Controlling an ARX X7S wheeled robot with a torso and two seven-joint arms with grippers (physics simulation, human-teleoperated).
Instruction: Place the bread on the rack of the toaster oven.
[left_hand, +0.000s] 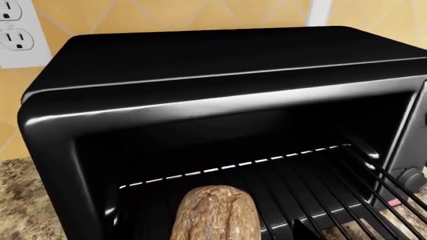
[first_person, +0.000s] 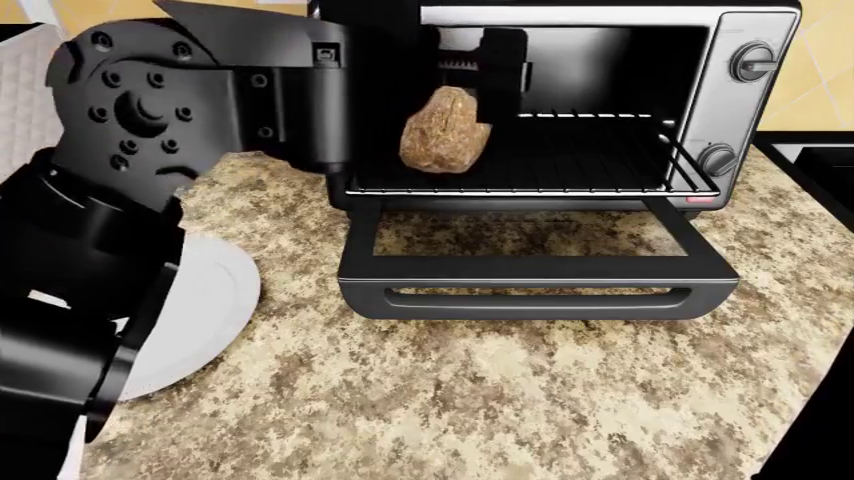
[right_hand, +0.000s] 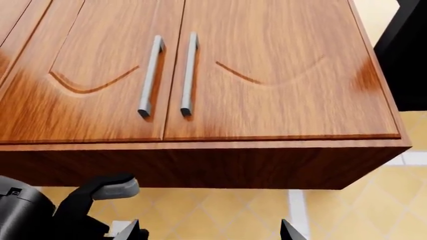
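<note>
- Left gripper (first_person: 461, 95) reaches into the toaster oven (first_person: 747, 25) at the left side of the cavity, pinching the bread (first_person: 445, 132); one dark finger (first_person: 502, 62) shows just right of the loaf's top, the other is hidden behind it.
- Bread is a mottled brown loaf, standing roughly upright, inside the cavity mouth above the left part of the rack (first_person: 601, 150). Head view does not settle whether its base touches the bars; the left wrist view shows the loaf low over them, contact unclear.
- Glass door (first_person: 534, 285) is dropped fully open, lying flat toward the near side over the granite surface (first_person: 507, 400).
- Progress, as a judgement: transport looks nearly done, loaf is already over the rack. Left to do: lower or settle it, release, back the arm out.
- Left arm (first_person: 147, 110) crosses from near left toward the oven, forearm about level and the wrist at the oven's left front edge, blocking that corner.
- White plate (first_person: 220, 290) sits on the surface at near left, partly under the arm, nothing seen on it.
- Right gripper (right_hand: 210, 232) only shows two dark tips, spread apart with nothing between them; its camera faces wooden cabinet doors (right_hand: 200, 70), well away from the oven. Not visible in the head view.
</note>
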